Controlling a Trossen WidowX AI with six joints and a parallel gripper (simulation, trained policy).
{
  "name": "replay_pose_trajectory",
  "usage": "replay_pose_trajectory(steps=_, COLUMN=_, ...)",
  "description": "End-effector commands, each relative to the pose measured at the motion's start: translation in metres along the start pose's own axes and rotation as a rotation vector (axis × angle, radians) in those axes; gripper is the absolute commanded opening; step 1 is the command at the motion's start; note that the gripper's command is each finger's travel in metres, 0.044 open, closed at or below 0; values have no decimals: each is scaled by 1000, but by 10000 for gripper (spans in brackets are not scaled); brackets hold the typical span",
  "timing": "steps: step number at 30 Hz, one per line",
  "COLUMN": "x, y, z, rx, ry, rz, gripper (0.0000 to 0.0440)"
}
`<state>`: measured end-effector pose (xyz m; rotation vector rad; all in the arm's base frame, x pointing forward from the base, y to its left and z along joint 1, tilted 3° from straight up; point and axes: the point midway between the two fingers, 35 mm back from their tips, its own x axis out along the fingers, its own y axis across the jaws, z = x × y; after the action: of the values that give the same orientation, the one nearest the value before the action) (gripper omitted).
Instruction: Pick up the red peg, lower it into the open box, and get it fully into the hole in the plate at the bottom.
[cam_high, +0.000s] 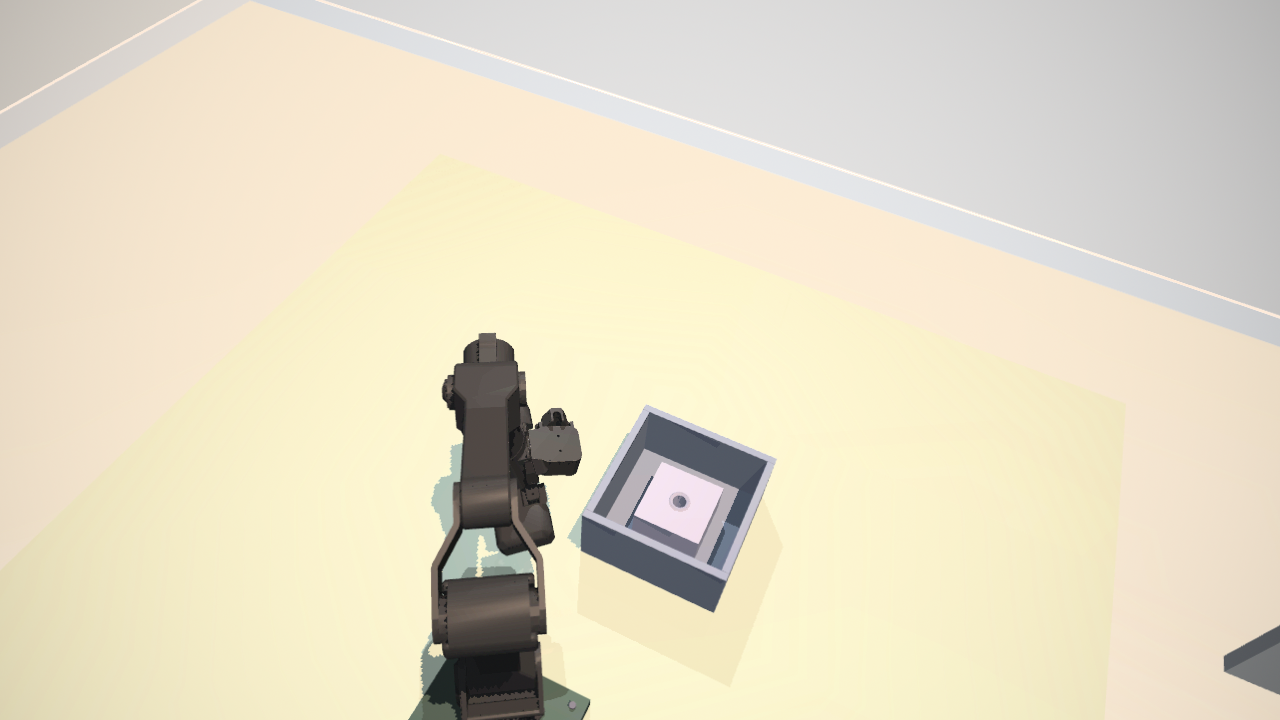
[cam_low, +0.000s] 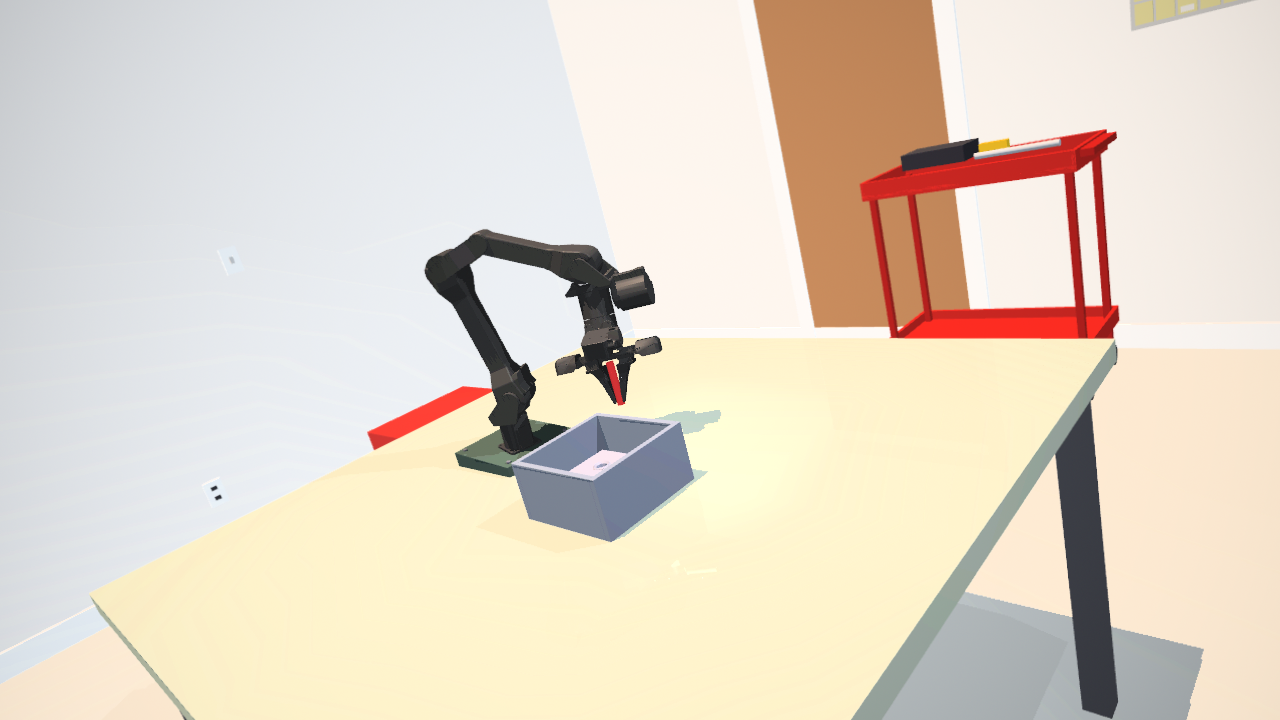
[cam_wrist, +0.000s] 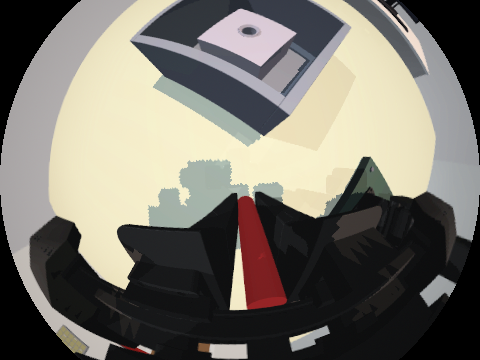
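Note:
My gripper is shut on the red peg. The peg stands lengthwise between the fingers, slightly tilted, its lower end at the fingertips. Gripper and peg are in the air behind the box in the exterior view, above the table. In the top view the arm hides the peg and fingertips. The open grey-blue box stands beside the gripper. The pale pink plate lies at its bottom, with a round hole in the middle, empty.
The box walls rise around the plate on all four sides. The arm's green base plate is on the table behind and left of the box in the exterior view. A red cart stands beyond the table.

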<state>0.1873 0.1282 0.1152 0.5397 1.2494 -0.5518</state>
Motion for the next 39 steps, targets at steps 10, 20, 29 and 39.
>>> replay_pose_trajectory(steps=10, x=-23, y=6, z=56, rx=145, ry=-109, rz=25, gripper=0)
replay_pose_trajectory(steps=20, x=-20, y=4, z=105, rx=235, ry=-179, rz=18, gripper=0)
replay_pose_trajectory(steps=29, x=-5, y=-1, z=144, rx=258, ry=-214, rz=-2, gripper=0)
replay_pose_trajectory(steps=39, x=20, y=-9, z=175, rx=217, ry=-197, rz=-24, gripper=2)
